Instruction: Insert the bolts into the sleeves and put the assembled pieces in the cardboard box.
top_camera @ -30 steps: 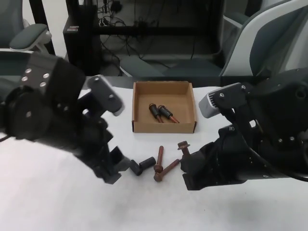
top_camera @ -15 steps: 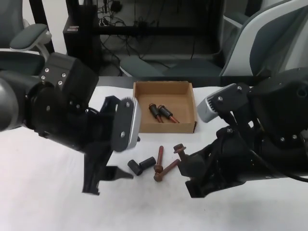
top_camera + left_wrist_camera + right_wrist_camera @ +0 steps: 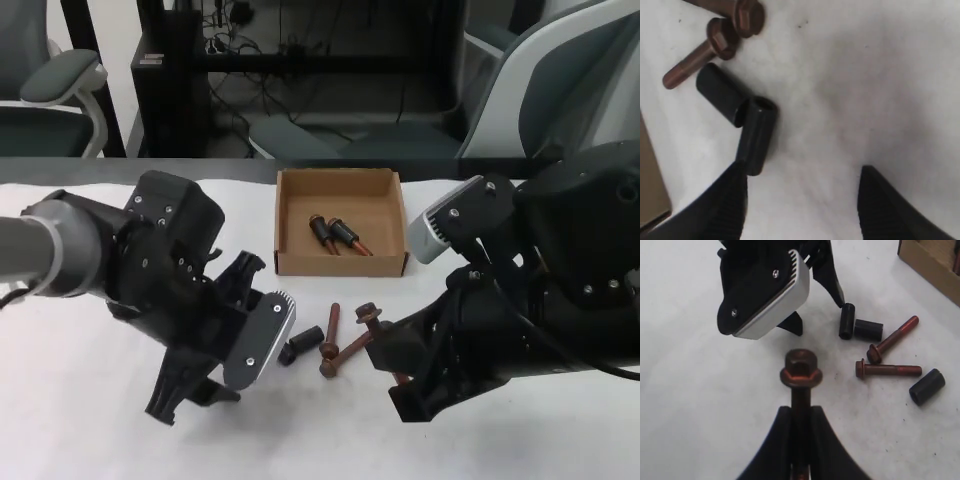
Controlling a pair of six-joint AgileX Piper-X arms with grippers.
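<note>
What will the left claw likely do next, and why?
Probably shift sideways over the nearest black sleeve and close on it: the left gripper is open, the sleeve lies off to one side, not centred between its jaws, and the right gripper holds a bolt.

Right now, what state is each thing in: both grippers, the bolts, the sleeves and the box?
left gripper: open, holding nothing.
right gripper: shut on a bolt, head pointing outward.
loose bolts: two, lying flat on the bench, not in sleeves.
sleeves: three, lying on the bench, no bolt in them.
cardboard box: open-topped, two assembled pieces lying inside.
</note>
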